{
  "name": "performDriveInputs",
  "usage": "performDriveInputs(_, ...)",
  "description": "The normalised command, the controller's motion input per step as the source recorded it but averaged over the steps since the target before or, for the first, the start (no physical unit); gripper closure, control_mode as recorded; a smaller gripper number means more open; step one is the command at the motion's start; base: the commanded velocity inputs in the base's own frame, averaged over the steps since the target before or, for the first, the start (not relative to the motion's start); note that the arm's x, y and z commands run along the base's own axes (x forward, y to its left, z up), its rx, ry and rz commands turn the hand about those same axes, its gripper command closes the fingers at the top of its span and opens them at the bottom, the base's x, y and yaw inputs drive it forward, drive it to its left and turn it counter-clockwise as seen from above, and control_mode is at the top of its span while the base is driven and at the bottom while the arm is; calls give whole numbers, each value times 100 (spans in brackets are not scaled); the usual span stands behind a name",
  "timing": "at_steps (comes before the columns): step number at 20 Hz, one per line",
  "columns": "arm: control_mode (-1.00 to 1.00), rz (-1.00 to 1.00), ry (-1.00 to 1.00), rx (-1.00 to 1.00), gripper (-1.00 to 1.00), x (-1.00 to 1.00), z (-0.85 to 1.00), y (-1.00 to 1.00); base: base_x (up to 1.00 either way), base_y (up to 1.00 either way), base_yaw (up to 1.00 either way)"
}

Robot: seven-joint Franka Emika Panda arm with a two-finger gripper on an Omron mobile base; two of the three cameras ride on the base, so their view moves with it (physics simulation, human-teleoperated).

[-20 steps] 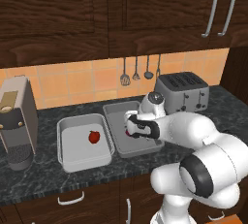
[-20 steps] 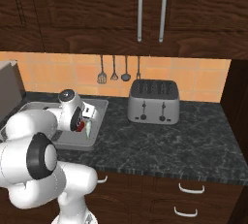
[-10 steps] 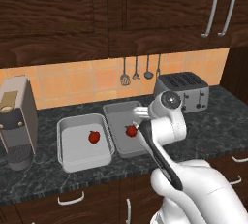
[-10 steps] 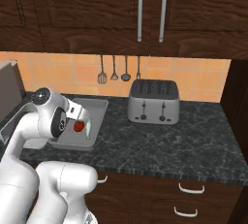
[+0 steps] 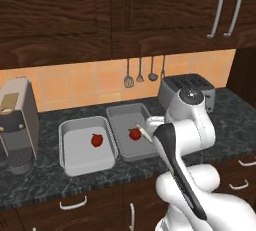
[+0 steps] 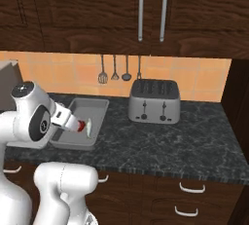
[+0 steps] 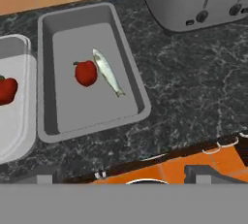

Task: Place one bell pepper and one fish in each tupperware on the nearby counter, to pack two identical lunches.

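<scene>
Looking down the hand camera, I see my gripper (image 7: 121, 177) spread wide, holding nothing. One shallow grey rectangular tupperware (image 7: 128, 58) on the dark speckled stone counter (image 7: 193, 87) holds a glossy red bell pepper (image 7: 85, 72) just beside a slim silvery fish (image 7: 107, 72). The neighbouring grey tub (image 5: 70, 162) holds another red pepper (image 5: 97, 139).

A silver toaster (image 6: 154, 103) stands against the orange tiled wall. Four utensils (image 5: 140, 72) hang above. A tall grey coffee machine (image 5: 17, 125) stands far left.
</scene>
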Motion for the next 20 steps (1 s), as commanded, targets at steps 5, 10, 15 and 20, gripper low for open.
performDriveInputs(5, 100, 0, 0, 0, -100, 0, 0, 0, -100, -58, -12)
performDriveInputs(10, 100, 0, 0, 0, -100, 0, 0, 0, -100, -100, -24)
performDriveInputs(15, 100, 0, 0, 0, -100, 0, 0, 0, -57, -100, -23)
performDriveInputs(20, 100, 0, 0, 0, -100, 0, 0, 0, 15, -100, -10)
